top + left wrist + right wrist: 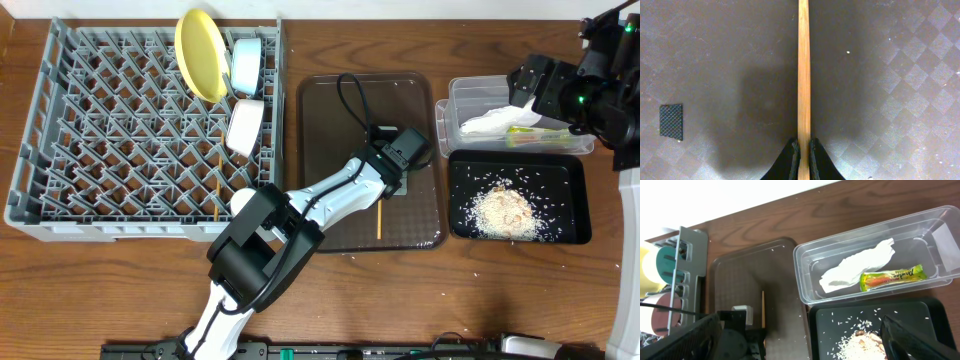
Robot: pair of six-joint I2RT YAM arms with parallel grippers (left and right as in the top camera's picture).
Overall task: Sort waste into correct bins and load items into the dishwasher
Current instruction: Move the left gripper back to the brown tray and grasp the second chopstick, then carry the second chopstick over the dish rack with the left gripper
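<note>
My left gripper is low over the dark brown tray and shut on a wooden chopstick; the left wrist view shows the jaws pinching the stick. The grey dishwasher rack holds the yellow plate, light blue bowl, white bowl, small cup and the other chopstick. The clear tub holds the napkin and snack wrapper. The black tray holds rice. My right gripper hangs open and empty above the tub.
The brown tray lies between the rack and the two bins. The left arm stretches from the table's front edge across the tray. A few rice grains lie scattered on the black tray and on the brown tray.
</note>
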